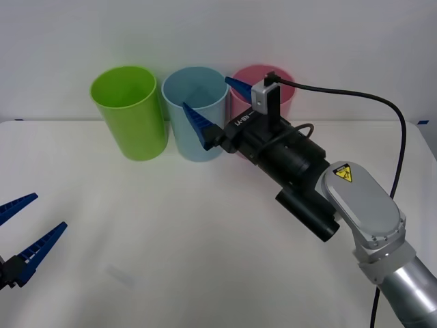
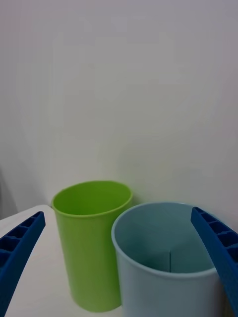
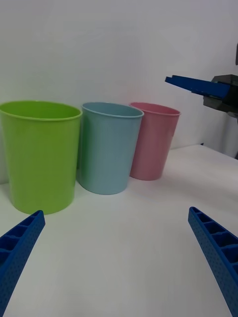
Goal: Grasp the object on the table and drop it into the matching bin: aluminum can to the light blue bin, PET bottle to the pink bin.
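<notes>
My right gripper [image 1: 206, 92] hangs open over the rim of the light blue bin [image 1: 195, 116], with nothing between its fingers. The right wrist view looks down into the light blue bin [image 2: 163, 267] between that gripper's [image 2: 118, 213] spread fingers. The pink bin [image 1: 254, 78] stands right beside the blue one, partly hidden behind the right arm. The aluminum can is out of view. My left gripper [image 1: 49, 210] is open and high over the white table [image 1: 171, 232] at the near left, and from there the light blue bin [image 3: 108, 148] and pink bin [image 3: 153, 141] stand side by side.
A lime green bin [image 1: 130, 113] stands just left of the blue one. The three bins form a row at the table's far edge, against a white wall. The right arm's black wrist and cable [image 1: 355, 96] reach over the table's right side.
</notes>
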Controlling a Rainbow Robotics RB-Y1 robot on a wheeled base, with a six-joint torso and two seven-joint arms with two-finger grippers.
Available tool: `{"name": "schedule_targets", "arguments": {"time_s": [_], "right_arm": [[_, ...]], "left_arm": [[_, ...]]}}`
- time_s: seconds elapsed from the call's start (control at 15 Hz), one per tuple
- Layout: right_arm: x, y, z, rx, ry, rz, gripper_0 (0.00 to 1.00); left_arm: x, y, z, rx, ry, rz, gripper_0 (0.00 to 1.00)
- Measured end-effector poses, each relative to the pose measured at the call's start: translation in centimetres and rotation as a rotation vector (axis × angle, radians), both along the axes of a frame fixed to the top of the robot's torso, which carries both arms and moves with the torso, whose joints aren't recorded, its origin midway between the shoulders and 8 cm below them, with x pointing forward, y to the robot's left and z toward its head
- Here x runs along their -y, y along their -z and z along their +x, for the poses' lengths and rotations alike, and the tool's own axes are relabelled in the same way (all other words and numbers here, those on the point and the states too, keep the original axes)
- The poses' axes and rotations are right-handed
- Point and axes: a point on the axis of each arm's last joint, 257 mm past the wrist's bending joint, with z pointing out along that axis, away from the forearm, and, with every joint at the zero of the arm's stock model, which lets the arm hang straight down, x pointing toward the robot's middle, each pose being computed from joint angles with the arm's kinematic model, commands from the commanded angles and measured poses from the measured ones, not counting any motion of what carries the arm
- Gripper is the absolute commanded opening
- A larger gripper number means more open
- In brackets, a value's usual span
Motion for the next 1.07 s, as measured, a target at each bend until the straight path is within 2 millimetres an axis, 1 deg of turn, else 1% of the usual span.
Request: {"name": "schedule_targets", "arguments": {"time_s": [0.27, 0.4, 0.67, 1.07], "right_arm": [[2.7, 1.2, -4.0, -0.009, -0.025, -0.019, 1.00], [4.2, 2.1, -5.5, -0.018, -0.041, -0.037, 1.00], [7.3, 4.4, -7.9, -0.036, -0.077, -0.093, 1.00], [11.9, 8.1, -10.8, -0.070, -0.095, -0.179, 1.00]], "left_arm": [[0.0, 0.0, 0.0, 0.000, 0.000, 0.000, 1.00], [0.0, 0.0, 0.0, 0.000, 0.000, 0.000, 1.00], [0.0, 0.0, 0.0, 0.000, 0.000, 0.000, 1.00], [0.0, 0.0, 0.0, 0.000, 0.000, 0.000, 1.00]]}}
